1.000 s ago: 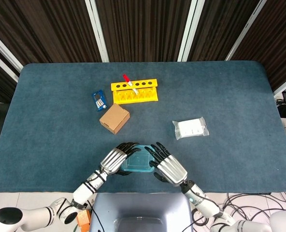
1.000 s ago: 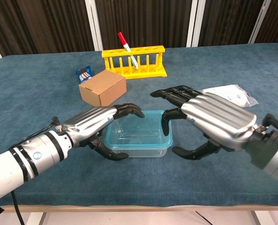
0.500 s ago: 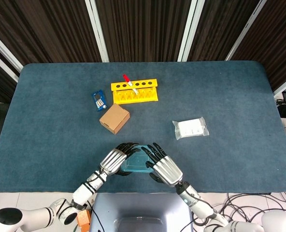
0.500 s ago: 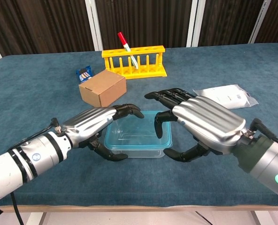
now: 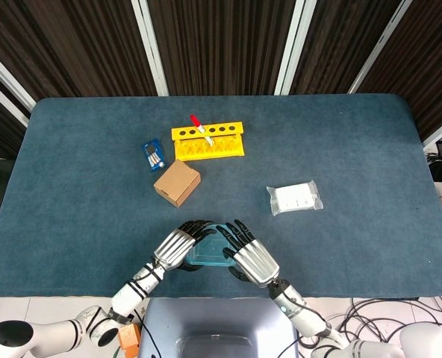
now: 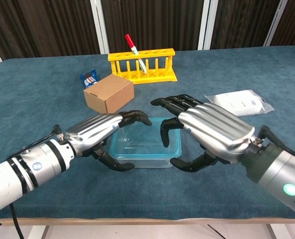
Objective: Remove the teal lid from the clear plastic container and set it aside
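Both hands flanked the container (image 6: pixel 145 146) near the table's (image 5: pixel 72 186) front edge, its teal lid (image 6: pixel 147 139) on top. From the head camera most of the lid showed between the hands, only its sides partly hidden under them.

The left hand (image 6: pixel 100 130) cupped the container's left side, fingers (image 6: pixel 137 116) curled over the lid's rim and thumb low against the wall; whether it truly gripped could not be told. The right hand (image 6: pixel 207 130) arched over the right side, fingers spread and bent downward, thumb below near the front corner; contact with the lid could not be made out.

Nothing could be made out inside the clear container.

Farther back, a yellow rack (image 5: pixel 207 141) held one red-capped tube (image 6: pixel 135 51), tilted. A cardboard box (image 5: pixel 178 183), closed, sat beside a small blue packet (image 5: pixel 154 154). A white pouch (image 5: pixel 294 198) lay well apart to the right.
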`<act>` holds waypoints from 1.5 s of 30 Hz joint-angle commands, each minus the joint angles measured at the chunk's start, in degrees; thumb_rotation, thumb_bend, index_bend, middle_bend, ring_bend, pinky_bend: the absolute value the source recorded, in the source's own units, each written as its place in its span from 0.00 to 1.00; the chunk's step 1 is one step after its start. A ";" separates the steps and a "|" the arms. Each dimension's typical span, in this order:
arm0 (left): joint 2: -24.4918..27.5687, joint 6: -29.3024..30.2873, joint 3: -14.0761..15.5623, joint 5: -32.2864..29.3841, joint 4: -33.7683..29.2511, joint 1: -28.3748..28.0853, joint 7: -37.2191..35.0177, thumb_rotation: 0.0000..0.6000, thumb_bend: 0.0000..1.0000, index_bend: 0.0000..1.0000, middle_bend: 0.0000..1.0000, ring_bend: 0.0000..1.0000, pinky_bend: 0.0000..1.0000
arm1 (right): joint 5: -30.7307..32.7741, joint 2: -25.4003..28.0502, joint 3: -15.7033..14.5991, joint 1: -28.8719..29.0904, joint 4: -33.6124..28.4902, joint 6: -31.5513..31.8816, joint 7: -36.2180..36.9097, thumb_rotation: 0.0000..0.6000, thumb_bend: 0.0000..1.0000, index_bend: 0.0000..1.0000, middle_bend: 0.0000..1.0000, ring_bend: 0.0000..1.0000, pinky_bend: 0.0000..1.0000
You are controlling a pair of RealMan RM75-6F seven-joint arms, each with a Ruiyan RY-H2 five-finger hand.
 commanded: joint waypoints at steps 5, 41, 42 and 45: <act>0.17 -0.26 0.11 -0.01 -0.22 0.00 0.08 1.00 0.30 0.47 0.48 0.33 0.36 | 0.95 0.40 0.28 0.18 -0.61 -0.05 -0.86 1.00 0.25 0.52 0.04 0.00 0.00; 2.16 0.65 0.94 1.17 -2.59 0.50 0.89 1.00 0.32 0.49 0.55 0.35 0.35 | -1.51 -3.15 1.56 4.53 4.74 3.19 3.44 1.00 0.25 0.52 0.08 0.00 0.00; 2.28 0.74 0.96 1.23 -2.78 0.53 0.78 1.00 0.32 0.49 0.55 0.35 0.35 | -1.32 -3.34 1.57 4.58 4.89 3.08 3.39 1.00 0.25 0.53 0.08 0.00 0.00; 2.41 1.18 1.06 1.59 -3.04 0.60 0.29 1.00 0.32 0.49 0.54 0.35 0.35 | -1.05 -3.89 1.37 4.81 5.48 2.59 3.18 1.00 0.29 0.57 0.10 0.00 0.00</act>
